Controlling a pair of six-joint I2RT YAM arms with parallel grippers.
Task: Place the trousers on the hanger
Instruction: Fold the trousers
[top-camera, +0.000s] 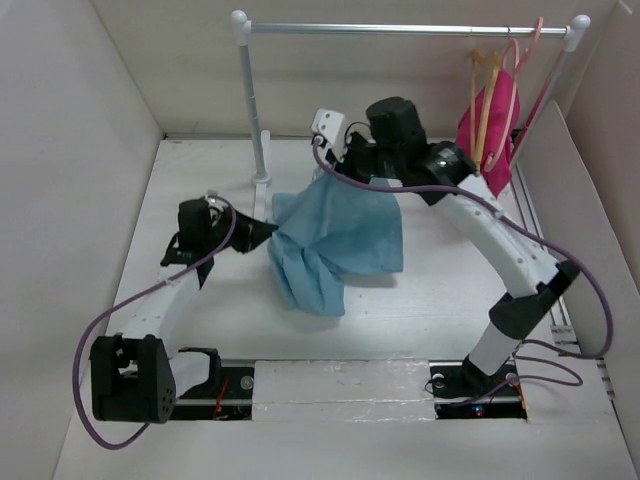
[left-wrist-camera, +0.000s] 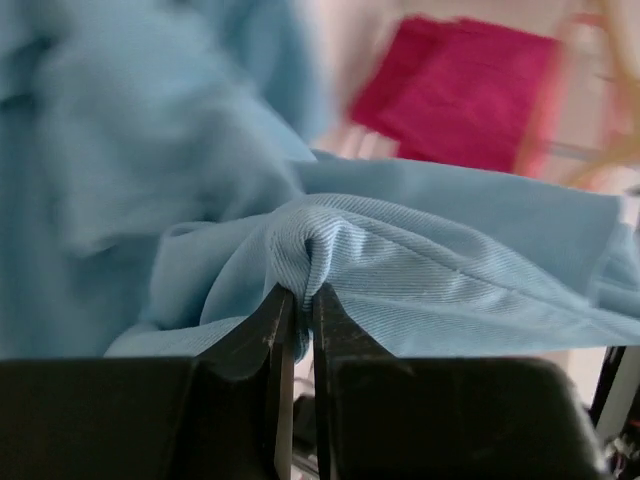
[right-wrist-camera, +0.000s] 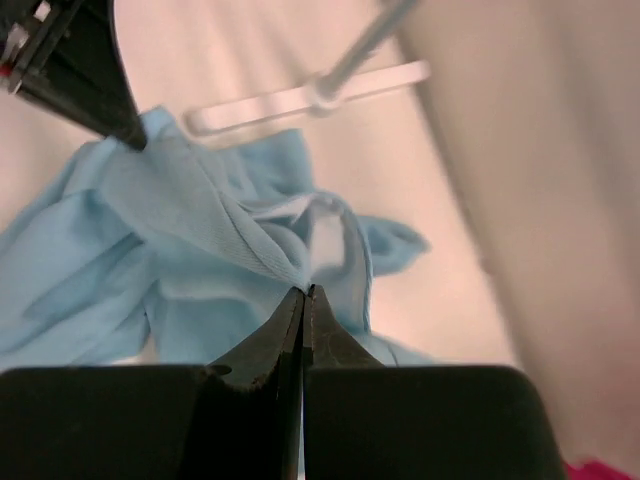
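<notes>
- Pinches a bunched fold of the trousers (top-camera: 335, 240) with the left gripper (left-wrist-camera: 300, 300), jaws closed tight on the cloth at its left edge.
- Nips another ridge at the far top corner with the right gripper (right-wrist-camera: 303, 297), tips pressed together on fabric.
- Spans the cloth between both grippers mid-table, the rest drooping in loose folds toward the near side.
- Soft sky-blue weave, finely ribbed up close, crumpled and layered.
- Slim tan wooden hanger (top-camera: 487, 90) hung on a metal rail (top-camera: 400, 29) at the far right, well apart from the trousers, beside a magenta garment (top-camera: 490, 125) on a pink hanger (top-camera: 520, 60).
- White matte table (top-camera: 400, 330), boxed in by plain pale walls (top-camera: 70, 120).
</notes>
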